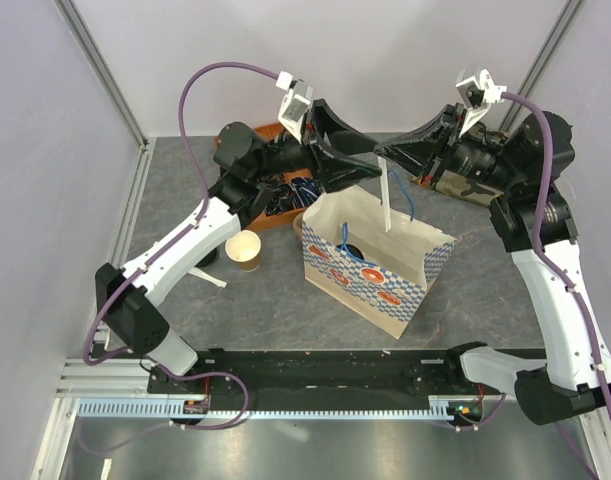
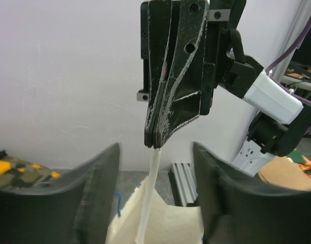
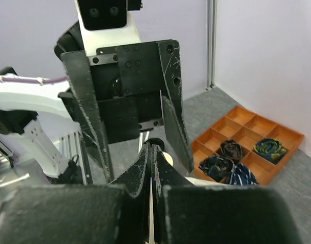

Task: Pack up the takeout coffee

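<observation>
A patterned paper bag (image 1: 370, 275) stands open in the middle of the table. Inside it shows a dark round shape (image 1: 351, 250), apparently the black lid of the takeout coffee; the cup body is hidden. My right gripper (image 1: 385, 155) is shut on a white strip (image 1: 386, 200) and holds it upright above the bag. In the left wrist view its closed fingertips (image 2: 155, 140) pinch the strip's top end (image 2: 149, 193). My left gripper (image 1: 370, 166) is open, with one finger (image 3: 89, 122) on each side of the right gripper's tip and nothing touching them.
A lidless tan paper cup (image 1: 244, 250) stands left of the bag. An orange divided tray (image 3: 247, 147) with rolled dark ties sits at the back left, under the left arm. A camouflage-patterned thing (image 1: 455, 185) lies at the back right. A white stick (image 1: 207, 278) lies near the cup.
</observation>
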